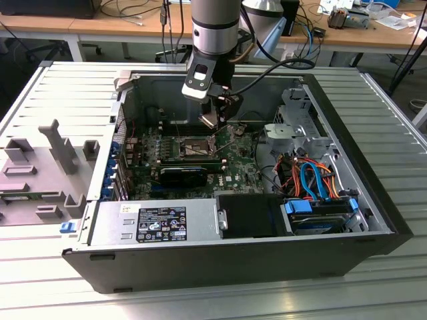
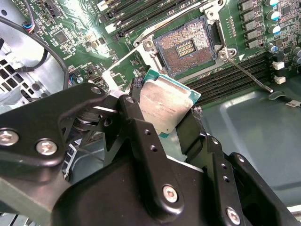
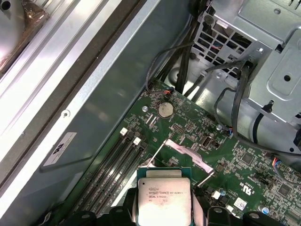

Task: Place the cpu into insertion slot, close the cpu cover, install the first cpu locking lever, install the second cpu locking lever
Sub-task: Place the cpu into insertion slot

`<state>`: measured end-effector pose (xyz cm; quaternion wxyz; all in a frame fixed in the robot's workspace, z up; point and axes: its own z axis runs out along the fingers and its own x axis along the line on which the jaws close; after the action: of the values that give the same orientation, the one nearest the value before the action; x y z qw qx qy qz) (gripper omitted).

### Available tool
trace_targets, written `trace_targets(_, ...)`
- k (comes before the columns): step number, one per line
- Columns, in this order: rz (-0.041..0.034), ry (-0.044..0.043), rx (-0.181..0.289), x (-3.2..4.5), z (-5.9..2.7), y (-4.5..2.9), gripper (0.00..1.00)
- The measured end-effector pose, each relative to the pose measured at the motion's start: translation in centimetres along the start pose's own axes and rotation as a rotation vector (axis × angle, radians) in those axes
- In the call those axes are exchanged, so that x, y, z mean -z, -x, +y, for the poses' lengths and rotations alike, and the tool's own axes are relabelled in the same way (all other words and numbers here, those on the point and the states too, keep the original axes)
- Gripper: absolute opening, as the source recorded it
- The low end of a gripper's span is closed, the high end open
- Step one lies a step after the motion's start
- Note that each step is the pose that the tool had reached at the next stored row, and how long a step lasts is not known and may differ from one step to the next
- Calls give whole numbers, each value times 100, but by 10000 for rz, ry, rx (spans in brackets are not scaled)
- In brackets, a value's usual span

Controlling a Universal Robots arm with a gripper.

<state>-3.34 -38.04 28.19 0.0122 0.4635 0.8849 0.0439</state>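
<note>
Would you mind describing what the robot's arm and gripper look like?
The arm is a silver-grey cylinder with a dark band, ending in a pale wrist block. A black cable loops from it. The gripper is matte black, built of angular linkage bars fastened with silver screws.

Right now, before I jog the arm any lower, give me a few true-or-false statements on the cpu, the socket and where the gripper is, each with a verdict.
1. The cpu is clamped between the fingers. True.
2. The cpu already sits in the insertion slot. False: the slot is empty, with its contacts bare in the second wrist view.
3. The cpu's silver-grey top shows in both wrist views. True.
4. The gripper hangs outside the case. False: it hangs over the motherboard, within the open case.
</note>
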Motion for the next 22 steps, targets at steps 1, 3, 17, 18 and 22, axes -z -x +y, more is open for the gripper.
trace_targets(1,0,0,-4,0,0,0,55)
trace_targets(3,-1,1,-17,-1,0,0,55)
trace_targets(17,-10,2,-112,-4,0,0,55)
trace_targets(18,-11,3,-123,-4,0,0,55)
trace_targets(22,-13,2,-144,-4,0,0,55)
